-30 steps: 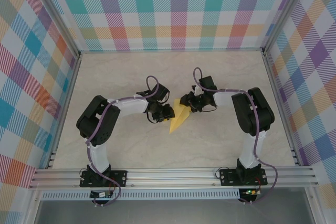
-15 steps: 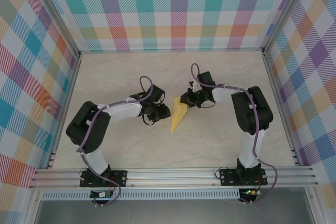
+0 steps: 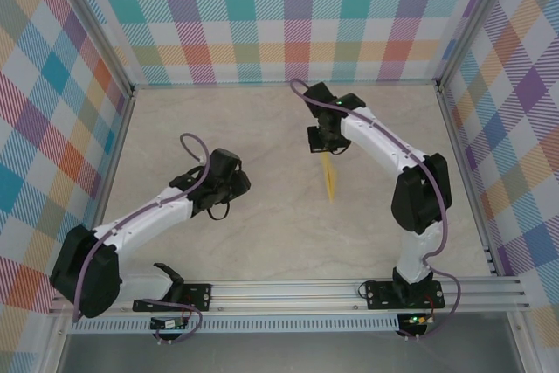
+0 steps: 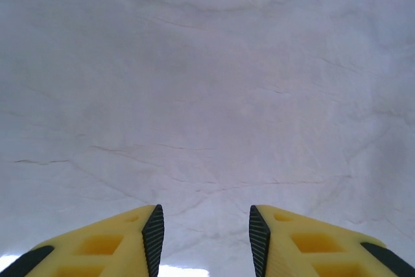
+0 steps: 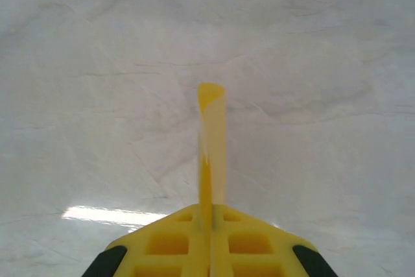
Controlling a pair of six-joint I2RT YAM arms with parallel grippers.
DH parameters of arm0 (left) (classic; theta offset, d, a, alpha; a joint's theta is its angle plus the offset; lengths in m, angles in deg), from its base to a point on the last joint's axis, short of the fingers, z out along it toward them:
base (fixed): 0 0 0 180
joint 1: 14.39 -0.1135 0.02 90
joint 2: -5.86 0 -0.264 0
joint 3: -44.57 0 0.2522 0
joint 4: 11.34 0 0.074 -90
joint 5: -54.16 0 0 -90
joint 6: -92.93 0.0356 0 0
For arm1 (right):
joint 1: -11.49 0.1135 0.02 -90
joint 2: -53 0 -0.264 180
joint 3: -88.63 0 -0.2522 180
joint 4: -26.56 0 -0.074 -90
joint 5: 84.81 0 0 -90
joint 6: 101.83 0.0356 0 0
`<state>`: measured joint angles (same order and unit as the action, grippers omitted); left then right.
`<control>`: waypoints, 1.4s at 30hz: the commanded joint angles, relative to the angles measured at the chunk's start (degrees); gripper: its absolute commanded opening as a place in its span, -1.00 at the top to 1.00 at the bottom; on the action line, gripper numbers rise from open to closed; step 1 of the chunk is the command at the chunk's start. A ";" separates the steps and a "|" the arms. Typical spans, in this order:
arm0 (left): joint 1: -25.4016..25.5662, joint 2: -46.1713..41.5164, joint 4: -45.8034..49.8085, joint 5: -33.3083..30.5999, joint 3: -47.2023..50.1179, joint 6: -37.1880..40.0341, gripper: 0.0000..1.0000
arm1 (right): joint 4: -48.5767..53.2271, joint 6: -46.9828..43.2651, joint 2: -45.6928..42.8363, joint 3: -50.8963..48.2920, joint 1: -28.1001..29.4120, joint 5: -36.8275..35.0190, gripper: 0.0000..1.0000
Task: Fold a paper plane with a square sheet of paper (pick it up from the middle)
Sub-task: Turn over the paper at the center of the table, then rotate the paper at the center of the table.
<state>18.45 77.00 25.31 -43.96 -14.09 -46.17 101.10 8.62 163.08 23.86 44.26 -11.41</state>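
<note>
Now, logging left to right, with every place taken from the paper plane (image 3: 329, 179).

Left arm: I see it stretched low across the table (image 3: 262, 251), reaching in from far to the left of the plane. The left gripper (image 3: 229, 188) sits well apart from the plane, on its left and about level with its near tip. In the left wrist view the left gripper (image 4: 206, 238) has its jaws released. The two yellow fingers (image 4: 150, 235) stand apart with bare marbled table between them. Nothing is held.

Paper plane: from above it reads as a narrow yellow sliver, edge-on, running from the right gripper toward the near side of the table. Its free tip points at the arm bases. I cannot tell from above whether that tip touches the table.

Right gripper (image 3: 324, 151): it is at the plane's far end, in contact with it. In the right wrist view the right gripper (image 5: 209, 241) is clenched on the paper plane (image 5: 212, 131). The folded paper stands upright out of the closed fingers, seen on edge, with pale table behind it.

Right arm: it arches in from the right of the plane.
</note>
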 commanded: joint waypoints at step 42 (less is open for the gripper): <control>-2.34 10.13 -8.96 15.40 -0.10 -1.66 0.00 | -28.59 5.12 10.05 -17.36 -2.40 49.05 0.53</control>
<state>16.94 85.78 19.28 -32.73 -12.15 -48.86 75.04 13.08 172.24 5.96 41.97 35.91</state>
